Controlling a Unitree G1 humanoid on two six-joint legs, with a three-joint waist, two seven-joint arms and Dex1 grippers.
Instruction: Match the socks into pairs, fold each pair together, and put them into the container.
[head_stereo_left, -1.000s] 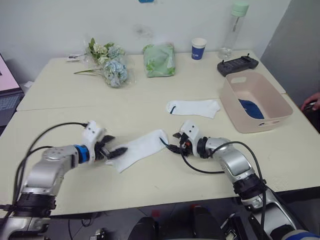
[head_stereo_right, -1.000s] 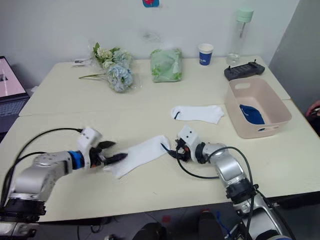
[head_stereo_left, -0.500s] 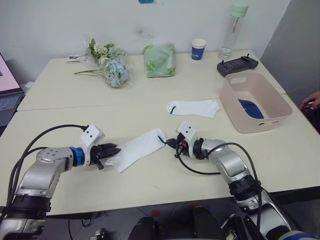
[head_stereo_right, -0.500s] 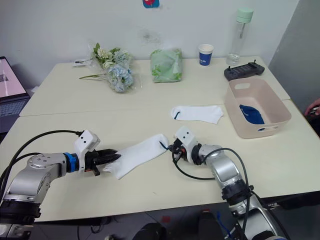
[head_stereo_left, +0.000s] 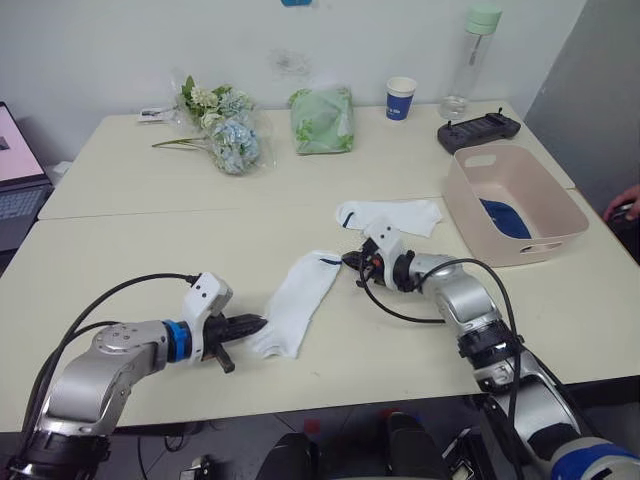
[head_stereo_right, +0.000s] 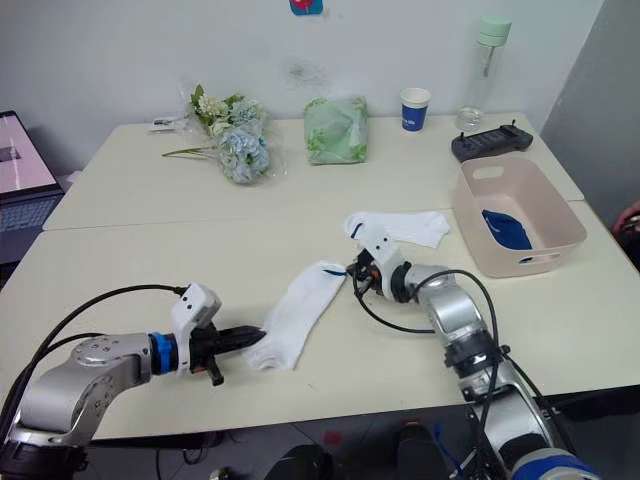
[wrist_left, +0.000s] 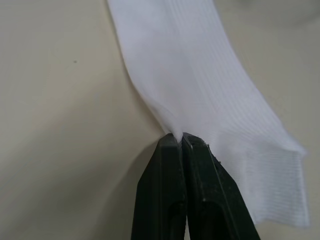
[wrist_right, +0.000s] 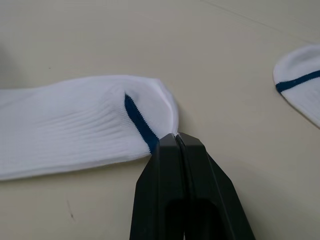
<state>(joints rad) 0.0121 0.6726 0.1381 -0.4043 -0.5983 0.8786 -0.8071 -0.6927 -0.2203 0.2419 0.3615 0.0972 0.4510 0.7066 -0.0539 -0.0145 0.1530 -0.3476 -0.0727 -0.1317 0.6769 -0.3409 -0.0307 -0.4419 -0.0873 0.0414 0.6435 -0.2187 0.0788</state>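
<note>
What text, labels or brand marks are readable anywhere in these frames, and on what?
None can be read.
Paper cup: a white mark on its blue band, too small to read.
Blue sticker on the wall: cut off by the frame edge, nothing legible.
Laptop screen: content too blurred to read.

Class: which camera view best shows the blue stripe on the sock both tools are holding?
The right wrist view: the blue stripe sits close up beside the shut right tool. Both eye views show it as a tiny mark, and the left wrist view shows plain white fabric of the sock.
</note>
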